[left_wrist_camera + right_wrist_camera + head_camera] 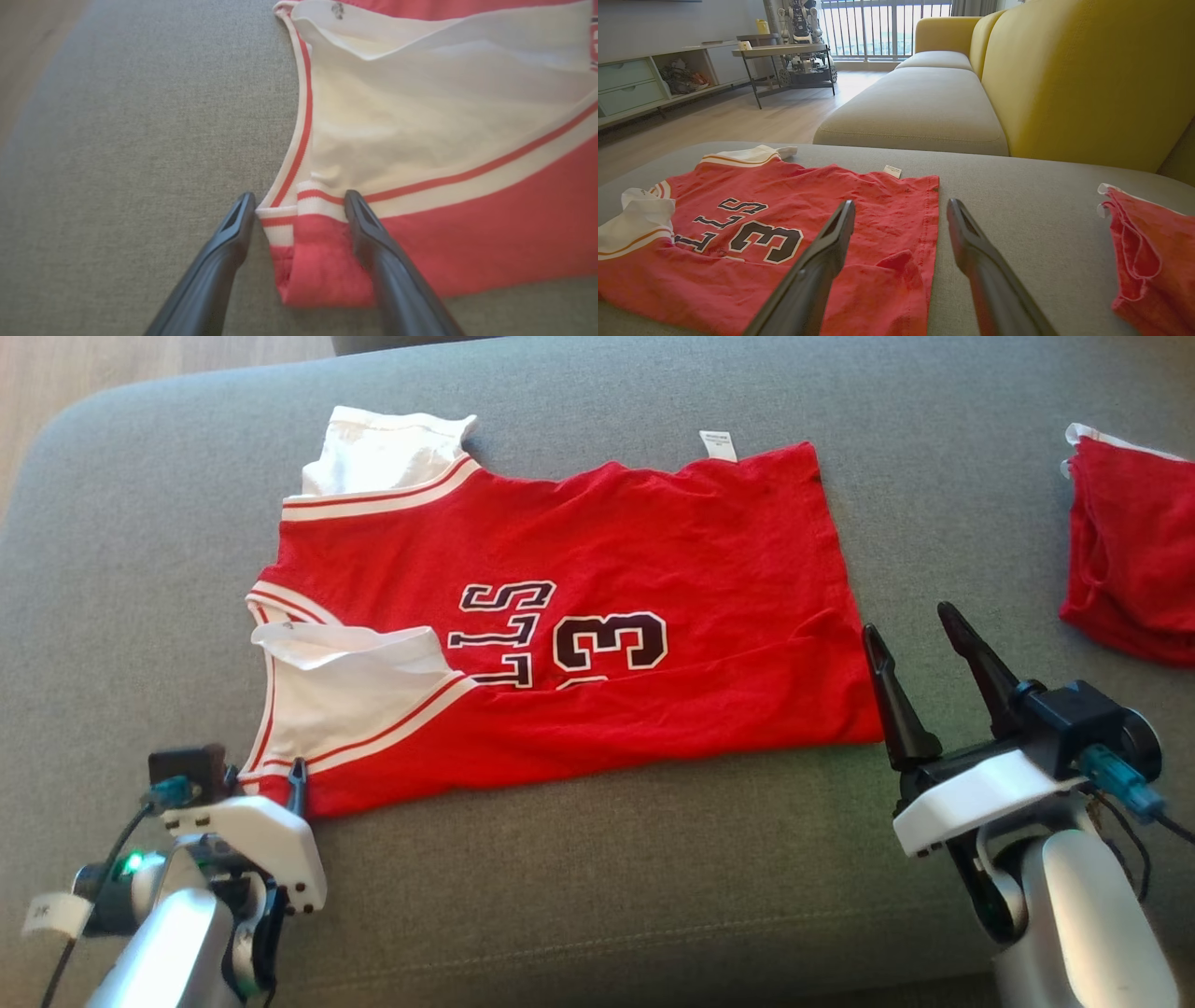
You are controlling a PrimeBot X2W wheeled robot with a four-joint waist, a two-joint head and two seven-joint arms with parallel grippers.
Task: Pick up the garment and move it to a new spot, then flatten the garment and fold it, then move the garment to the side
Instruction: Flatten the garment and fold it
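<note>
- Left hand (300, 201) is released, fingers spread astride the striped corner of the red jersey (607, 551).
- Right hand (910, 625) is released, empty, the hem just left of it.

Bright daylight from balcony window (878, 28) far ahead of right gripper (900, 204); shadows faint. Left wrist view soft, fingers (219, 261) blurred close up; edges bend.

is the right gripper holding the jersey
No, the right gripper stands open near the jersey's hem edge, above the grey cushion, with no cloth pinched between its fingers.
</note>
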